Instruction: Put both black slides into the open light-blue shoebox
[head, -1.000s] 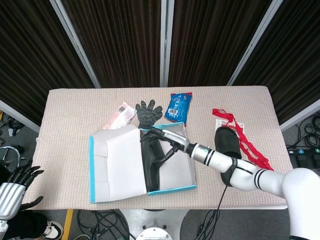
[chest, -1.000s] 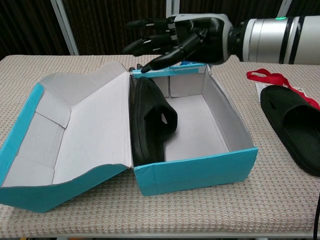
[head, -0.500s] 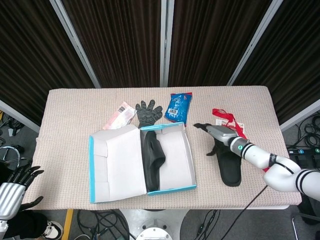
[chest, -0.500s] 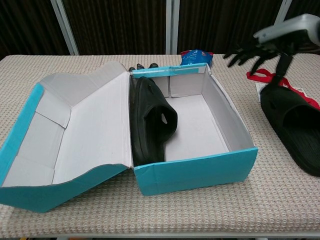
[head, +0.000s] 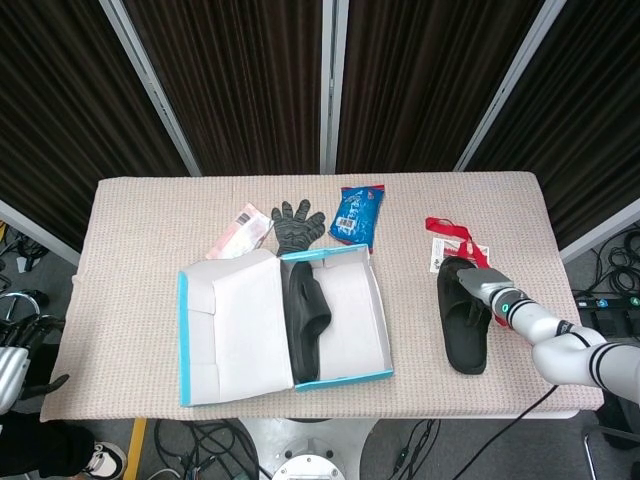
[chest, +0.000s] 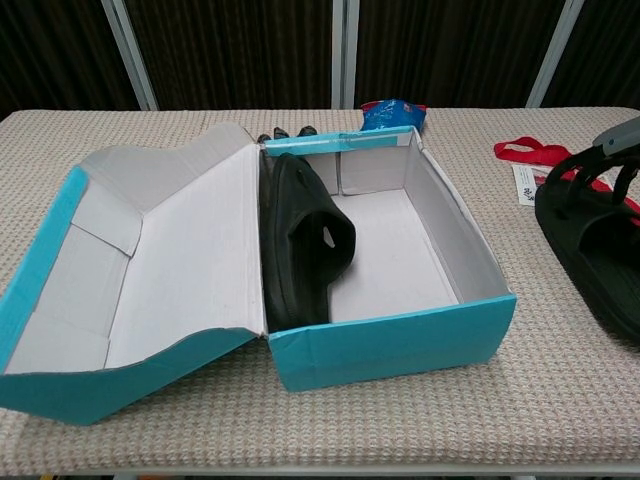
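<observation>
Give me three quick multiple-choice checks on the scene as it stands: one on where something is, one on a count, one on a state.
1. Where is the second slide?
A. On the table right of the shoebox
B. Inside the shoebox
C. On the black glove

2. How many slides are in the shoebox?
A. None
B. One
C. Two

3. How does the slide in the box sit?
A. Flat on its sole in the middle
B. On its side against the lid-side wall
C. Hanging over the front wall

Answers:
1. A: it lies on the table cloth, with the right hand at its upper end.
2. B: only one black slide shows inside, and the rest of the floor is bare.
3. B: the chest view shows it standing on edge at the box's left, beside the open lid.
</observation>
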